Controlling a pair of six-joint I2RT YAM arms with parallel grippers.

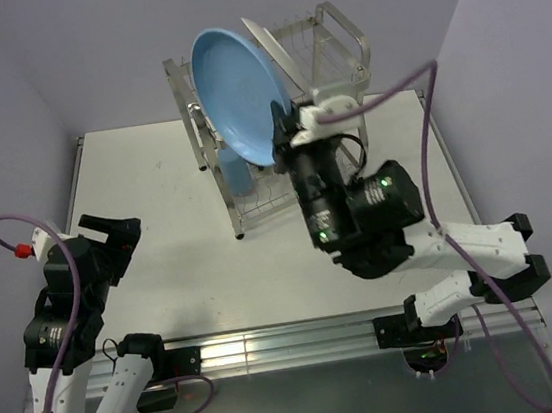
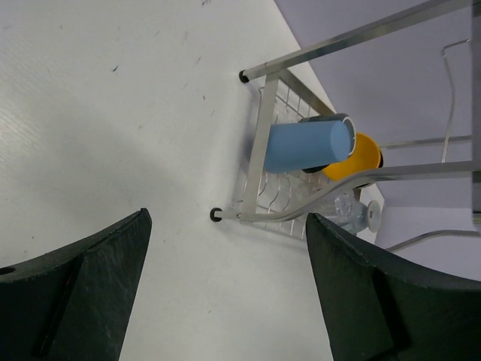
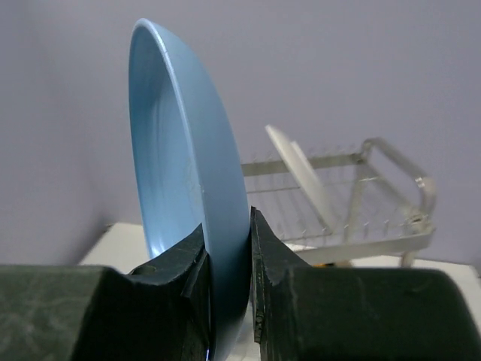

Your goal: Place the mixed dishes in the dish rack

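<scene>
– Right pincer (image 3: pixel 227 241) first: what has it got?

– It is closed narrow on the lower rim of the light blue plate (image 3: pixel 173 150), one finger on each face. The plate stands on edge, nearly upright, with most of its disc above the grip.

– And where does that put the plate?

– Upper middle of the top view, held off the counter (image 2: pixel 113 113) against the near left part of the dish rack (image 3: pixel 376 247). I would say it is not yet in a slot, but I cannot tell whether it touches the wires.

– How will it handle?

– Stiff, smooth and glossy, so likely slippery between the dark pads. With so much of it above a rim-only hold, it could pivot if tipped quickly. It looks breakable, so I would judge a slow lowering between the wires to be best, keeping the hold on the rim.

– What lies beyond it?

– A white plate (image 3: pixel 304 177) leans in the upper tier, at the right of the wrist view. That tier is thin silver wire with a looped tubular handle. On the lower shelf, at the right of the left wrist view, a blue cup (image 2: pixel 308 147) stands upside down beside an orange bowl (image 2: pixel 357 158), with a clear glass (image 2: pixel 346 210) below them.

– And the other arm?

– Left pincer (image 2: pixel 225 252) is spread wide and empty above the matte white counter, at the lower left of the top view.
</scene>
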